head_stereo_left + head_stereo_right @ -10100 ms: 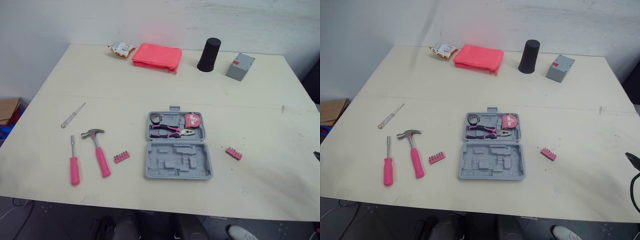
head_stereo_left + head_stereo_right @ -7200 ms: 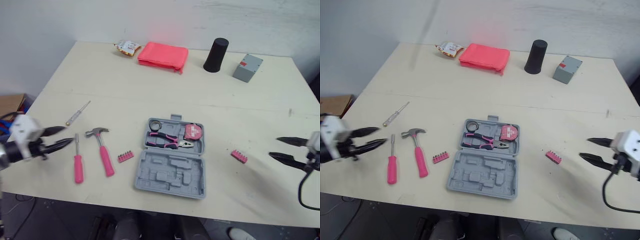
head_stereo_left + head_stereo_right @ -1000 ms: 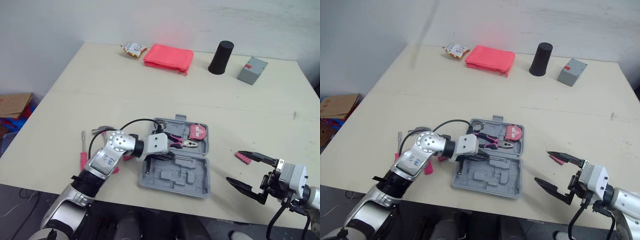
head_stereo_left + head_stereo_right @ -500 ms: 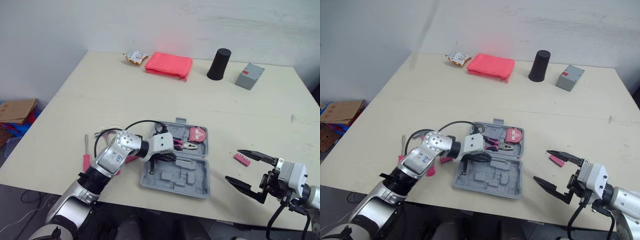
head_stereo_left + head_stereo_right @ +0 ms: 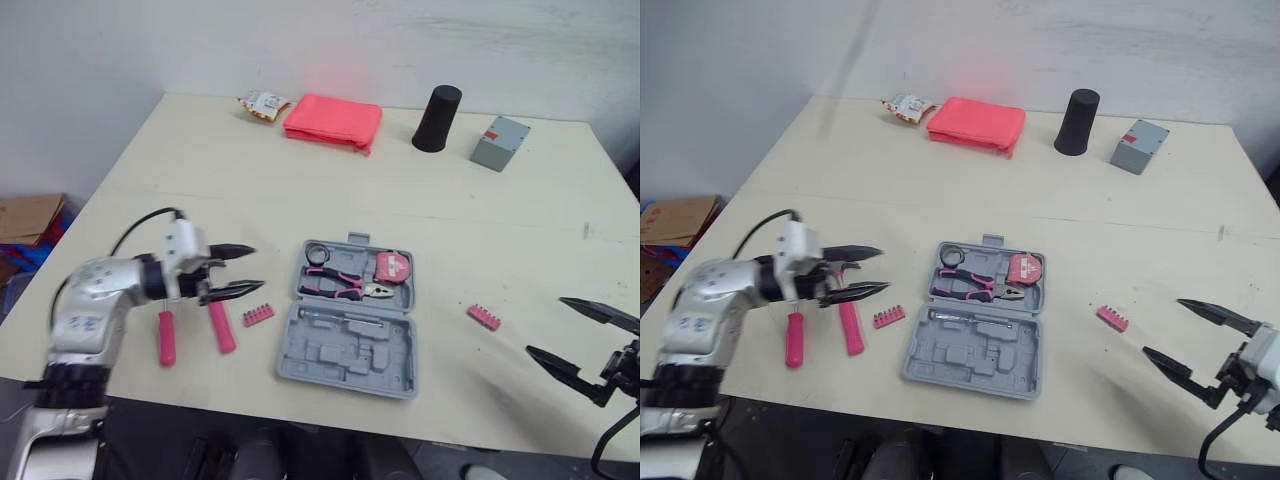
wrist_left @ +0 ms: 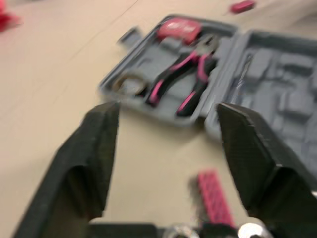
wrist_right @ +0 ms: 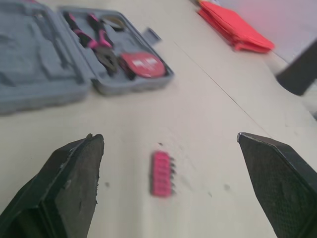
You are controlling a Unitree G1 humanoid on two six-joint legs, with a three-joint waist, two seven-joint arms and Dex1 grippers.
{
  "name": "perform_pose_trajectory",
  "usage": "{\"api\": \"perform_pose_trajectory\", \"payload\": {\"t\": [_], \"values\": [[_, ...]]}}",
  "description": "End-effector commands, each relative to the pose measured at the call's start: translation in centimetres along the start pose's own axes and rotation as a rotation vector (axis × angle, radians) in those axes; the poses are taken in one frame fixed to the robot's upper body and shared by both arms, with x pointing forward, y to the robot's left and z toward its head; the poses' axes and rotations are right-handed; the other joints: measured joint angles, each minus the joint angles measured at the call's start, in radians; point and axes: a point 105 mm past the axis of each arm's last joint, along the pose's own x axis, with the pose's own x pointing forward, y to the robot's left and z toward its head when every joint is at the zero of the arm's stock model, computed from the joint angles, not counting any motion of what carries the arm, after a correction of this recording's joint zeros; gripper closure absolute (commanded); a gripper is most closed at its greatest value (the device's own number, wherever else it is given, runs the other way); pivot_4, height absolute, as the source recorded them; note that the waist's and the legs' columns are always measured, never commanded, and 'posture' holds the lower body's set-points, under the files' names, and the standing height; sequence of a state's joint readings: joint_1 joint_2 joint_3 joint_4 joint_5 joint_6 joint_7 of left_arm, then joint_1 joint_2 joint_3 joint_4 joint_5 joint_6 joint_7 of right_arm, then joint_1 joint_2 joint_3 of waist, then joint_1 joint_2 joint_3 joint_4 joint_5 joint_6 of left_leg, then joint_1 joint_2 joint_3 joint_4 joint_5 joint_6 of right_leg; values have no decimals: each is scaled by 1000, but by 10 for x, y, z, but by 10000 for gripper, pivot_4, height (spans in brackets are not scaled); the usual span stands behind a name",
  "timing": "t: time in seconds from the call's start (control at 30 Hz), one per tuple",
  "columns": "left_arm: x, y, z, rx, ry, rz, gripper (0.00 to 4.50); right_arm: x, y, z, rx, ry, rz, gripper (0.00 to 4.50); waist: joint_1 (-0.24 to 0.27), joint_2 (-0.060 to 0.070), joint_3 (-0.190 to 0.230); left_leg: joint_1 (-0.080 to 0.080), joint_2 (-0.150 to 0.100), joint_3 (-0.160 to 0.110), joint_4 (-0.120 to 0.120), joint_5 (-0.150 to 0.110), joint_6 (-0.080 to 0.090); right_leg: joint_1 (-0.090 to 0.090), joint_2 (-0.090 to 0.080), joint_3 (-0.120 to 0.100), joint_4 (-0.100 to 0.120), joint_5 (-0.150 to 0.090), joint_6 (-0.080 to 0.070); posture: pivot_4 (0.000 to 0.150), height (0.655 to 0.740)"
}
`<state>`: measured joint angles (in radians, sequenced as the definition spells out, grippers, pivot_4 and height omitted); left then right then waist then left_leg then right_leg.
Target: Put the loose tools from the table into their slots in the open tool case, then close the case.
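Hovering open above the pink hammer, which lies on the table just left of the open tool case, the left gripper should drop squarely across the handle before closing.

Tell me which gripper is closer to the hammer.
Left. The left gripper is open right at the head end of the hammer; the right gripper is open far off, on the other side of the tool case.

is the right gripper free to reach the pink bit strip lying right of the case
Probably yes: the right gripper is open and faces the pink bit strip, with only bare table between them and nothing lying on the strip.
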<state>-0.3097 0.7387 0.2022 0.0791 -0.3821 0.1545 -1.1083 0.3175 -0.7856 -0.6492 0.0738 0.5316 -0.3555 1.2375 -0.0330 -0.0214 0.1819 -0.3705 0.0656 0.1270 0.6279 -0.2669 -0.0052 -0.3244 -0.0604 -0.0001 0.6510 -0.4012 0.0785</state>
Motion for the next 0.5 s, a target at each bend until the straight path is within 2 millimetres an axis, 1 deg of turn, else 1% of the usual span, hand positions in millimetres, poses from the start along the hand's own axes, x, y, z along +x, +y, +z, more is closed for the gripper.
{"api": "perform_pose_trajectory", "payload": {"t": [0.03,0.07,0.1,0.17,0.2,0.23,0.27,0.3,0.4,0.43,0.47,0.5], "values": [[-69,35,-2,81,72,280,394,-25,-19,-9,-60,49,-80,0,0,-4,3,0,0,0,0,0,0,0,0,0,0,0,0,1500,7400],[-95,41,-6,67,110,363,394,-30,-19,-17,-55,74,-81,0,-2,-5,3,0,0,0,0,0,0,0,0,0,0,0,0,1500,7400],[-125,47,-13,54,161,453,394,-37,-18,-26,-40,104,-79,0,-2,-6,4,0,0,0,-1,-1,-1,0,0,0,-1,0,0,1500,7400],[-175,47,-27,21,258,575,394,-48,-23,-39,-31,156,-104,0,-7,-7,4,1,2,0,-3,-2,-2,-1,0,-1,-4,-1,-2,1500,7400],[-197,47,-32,8,291,632,394,-52,-28,-44,-30,172,-131,0,-11,-6,5,1,2,0,-6,-3,-2,-1,-1,-1,-6,-1,-3,1500,7400],[-217,46,-38,-43,304,691,394,-57,-34,-48,-33,192,-164,0,-15,-5,6,1,1,1,-7,-4,-2,-1,-1,-1,-7,-2,-3,1500,7400],[-235,44,-42,-56,328,746,394,-61,-40,-51,-28,205,-197,0,-20,-5,6,1,1,2,-8,-4,-1,-1,-2,-1,-8,-2,-3,1500,7400],[-250,42,-48,-81,356,791,394,-64,-44,-55,-23,216,-224,0,-23,-4,6,1,1,3,-8,-5,-1,-1,-2,-1,-8,-2,-3,1500,7400],[-277,40,-57,-106,402,920,394,-67,-47,-64,-18,249,-231,0,-23,-4,6,1,1,2,-9,-5,-1,-2,-3,-1,-8,-2,-3,1500,7400],[-284,41,-60,-118,405,967,394,-66,-50,-65,-19,253,-237,0,-22,-4,6,1,1,2,-9,-5,-2,-2,-3,-1,-8,-2,-4,1500,7400],[-287,41,-61,-116,402,984,394,-66,-52,-65,-20,250,-243,0,-22,-4,6,1,1,2,-10,-6,-3,-2,-3,-1,-8,-2,-4,1500,7400],[-285,40,-62,-113,405,974,394,-62,-53,-65,-25,239,-237,0,-23,-4,6,1,1,1,-11,-6,-4,-2,-3,-2,-8,-2,-4,1500,7400]]}}
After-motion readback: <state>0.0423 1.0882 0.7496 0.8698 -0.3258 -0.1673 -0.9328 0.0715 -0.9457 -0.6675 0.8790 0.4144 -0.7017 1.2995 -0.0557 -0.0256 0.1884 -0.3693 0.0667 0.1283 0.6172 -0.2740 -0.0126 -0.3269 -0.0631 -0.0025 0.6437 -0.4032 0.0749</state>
